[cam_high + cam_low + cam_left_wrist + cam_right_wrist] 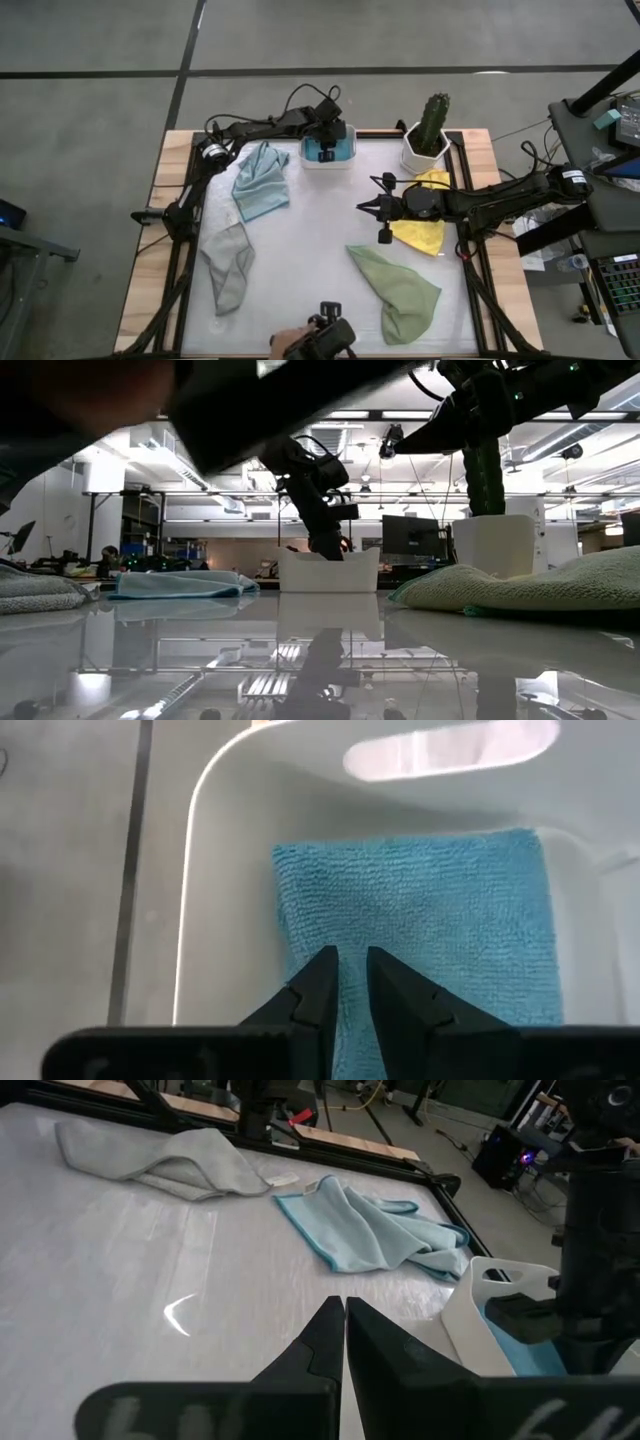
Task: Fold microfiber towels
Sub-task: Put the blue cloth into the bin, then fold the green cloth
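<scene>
A folded bright blue towel (pixel 420 920) lies in the white tub (pixel 327 158) at the table's far middle. My left gripper (pixel 353 965) slants down into the tub over it, its fingers nearly together. The pale blue-grey towel (pixel 262 180) and the grey towel (pixel 228 265) lie crumpled on the left. A sage green towel (pixel 400 290) lies near the right front. The yellow towel (pixel 420 235) lies partly under my right arm. My right gripper (pixel 365 207) hangs shut above the table's middle and holds nothing. My left gripper holds nothing, its fingertips (pixel 325 970) over the left part of the towel. The fingers come slanting down from above into the tub. The towel lies folded and flat on the tub's floor.
A cactus in a white pot (pixel 428 140) stands at the far right, beside the tub. A dark frame (pixel 185 250) runs along the table's edges. A person's hand (pixel 288 343) shows by the camera at the near edge. Bare white table (pixel 310 240) lies between the towels.
</scene>
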Tool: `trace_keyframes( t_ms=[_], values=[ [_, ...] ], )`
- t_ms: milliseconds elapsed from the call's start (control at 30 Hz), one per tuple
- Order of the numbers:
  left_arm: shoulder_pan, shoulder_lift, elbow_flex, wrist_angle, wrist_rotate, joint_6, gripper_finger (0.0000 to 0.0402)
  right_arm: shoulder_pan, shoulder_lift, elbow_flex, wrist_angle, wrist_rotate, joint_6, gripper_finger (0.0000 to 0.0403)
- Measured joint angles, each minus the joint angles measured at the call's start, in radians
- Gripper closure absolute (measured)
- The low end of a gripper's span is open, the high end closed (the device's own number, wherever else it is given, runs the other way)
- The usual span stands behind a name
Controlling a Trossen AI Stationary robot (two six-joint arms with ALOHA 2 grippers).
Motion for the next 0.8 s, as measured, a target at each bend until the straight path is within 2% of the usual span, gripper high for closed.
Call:
trace_keyframes(
  t_ms=[267, 367, 567, 700, 800],
  values=[
    [-0.081, -0.146, -0.006, -0.097, 0.001, -0.078, 0.0359, 0.000, 0.000, 0.000, -0.008, 0.000, 0.006, 0.0394],
    [-0.139, -0.232, -0.066, -0.099, 0.002, -0.109, 0.0359, 0.000, 0.000, 0.000, -0.008, -0.004, 0.041, 0.0394],
    [-0.278, -0.428, -0.290, -0.005, 0.011, -0.195, 0.0359, 0.000, 0.000, 0.000, -0.011, -0.018, 0.100, 0.0392],
    [-0.370, -0.545, -0.481, 0.147, 0.011, -0.293, 0.0359, 0.000, 0.000, 0.012, -0.018, -0.037, 0.125, 0.0372],
    [-0.436, -0.616, -0.629, 0.325, 0.011, -0.370, 0.0359, 0.002, 0.000, 0.025, -0.022, -0.038, 0.126, 0.0351]
  ],
)
